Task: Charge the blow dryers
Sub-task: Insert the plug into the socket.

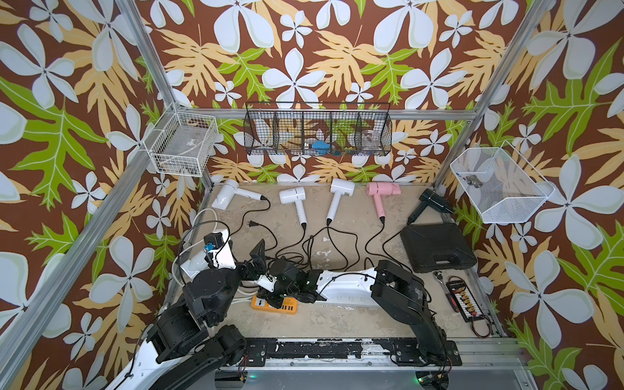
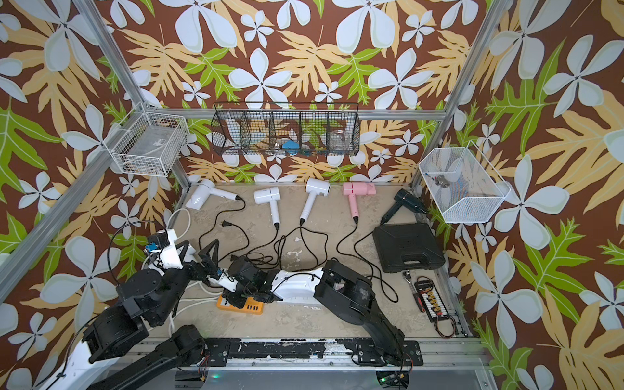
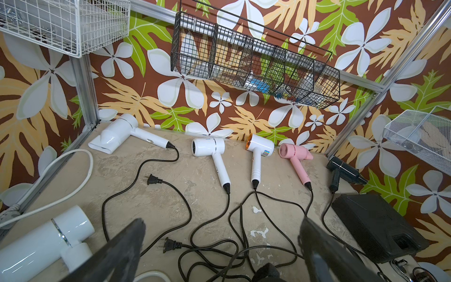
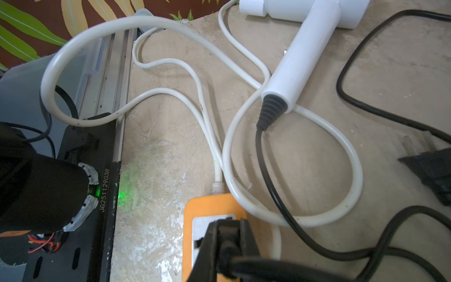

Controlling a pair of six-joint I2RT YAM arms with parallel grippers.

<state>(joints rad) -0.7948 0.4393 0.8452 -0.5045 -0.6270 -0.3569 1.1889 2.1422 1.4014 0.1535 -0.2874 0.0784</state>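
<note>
Five blow dryers lie in a row at the back of the table: three white, one pink and one black. Their black cords trail forward into a tangle. Another white blow dryer lies by the left arm. My right gripper is shut on a black plug, held at a socket of the orange power strip. My left gripper stands open above the tangled cords with nothing between its fingers. Two loose plugs rest on the table.
A white power strip lies under the right arm, and thick white cables loop at the left. A black case, a ratchet and a bit set sit at the right. Wire baskets hang on the walls.
</note>
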